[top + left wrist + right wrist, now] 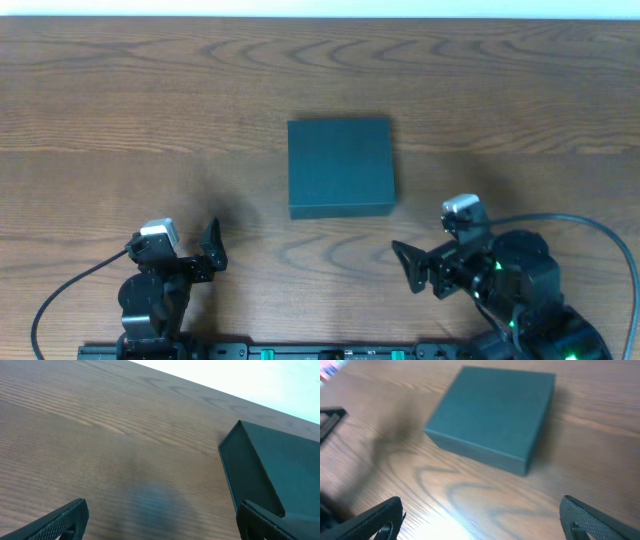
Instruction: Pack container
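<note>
The container [340,166], a dark teal-black square box, sits shut with its flat lid down in the middle of the wooden table. It also shows in the left wrist view [272,467] at the right and in the right wrist view [492,415] at the top centre. My left gripper [212,250] is open and empty, low at the front left, apart from the box; its fingers frame bare wood in the left wrist view [162,522]. My right gripper [410,265] is open and empty at the front right, just short of the box's front edge, shown too in the right wrist view [482,520].
The wooden table [150,100] runs to a pale wall at the far edge. Black cables loop from the cameras on both wrists at the front. A dark part of the left arm [330,417] shows at the left of the right wrist view. No snack packets are in view.
</note>
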Motion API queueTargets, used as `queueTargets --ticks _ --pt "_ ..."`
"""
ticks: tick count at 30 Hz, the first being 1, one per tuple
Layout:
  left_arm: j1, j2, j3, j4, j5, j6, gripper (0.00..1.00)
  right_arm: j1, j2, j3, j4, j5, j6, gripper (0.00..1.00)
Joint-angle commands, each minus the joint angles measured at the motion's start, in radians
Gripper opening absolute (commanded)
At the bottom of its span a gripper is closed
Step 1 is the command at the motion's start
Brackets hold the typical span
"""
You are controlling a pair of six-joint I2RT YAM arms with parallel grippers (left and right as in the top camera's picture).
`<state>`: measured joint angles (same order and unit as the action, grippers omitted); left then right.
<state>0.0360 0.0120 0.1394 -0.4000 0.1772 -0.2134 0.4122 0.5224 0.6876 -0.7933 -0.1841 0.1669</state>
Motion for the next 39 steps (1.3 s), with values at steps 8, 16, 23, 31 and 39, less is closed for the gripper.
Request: queueTargets --ticks 8,16,23,31,39 --pt "-0.004 -0.008 -0.022 0.0 0.007 -0.011 0.96 -0.073 -0.387 -0.355 0.125 0.154 -0.101 0.99" --pt "-0.004 -0.008 -0.022 0.0 0.007 -0.011 0.95 -0.072 -0.517 -0.518 0.128 0.15 -0.083 0.99" --pt "-0.004 -0.008 -0.022 0.0 0.007 -0.011 0.95 -0.072 -0.517 -0.531 0.12 0.154 -0.063 0.99" --pt "-0.004 -0.008 -0.022 0.0 0.007 -0.011 0.96 -0.072 -0.517 -0.531 0.12 0.154 -0.063 0.99" --pt "-0.004 -0.008 -0.022 0.0 0.007 -0.011 0.95 -0.072 -0.517 -0.531 0.12 0.154 -0.063 0.99"
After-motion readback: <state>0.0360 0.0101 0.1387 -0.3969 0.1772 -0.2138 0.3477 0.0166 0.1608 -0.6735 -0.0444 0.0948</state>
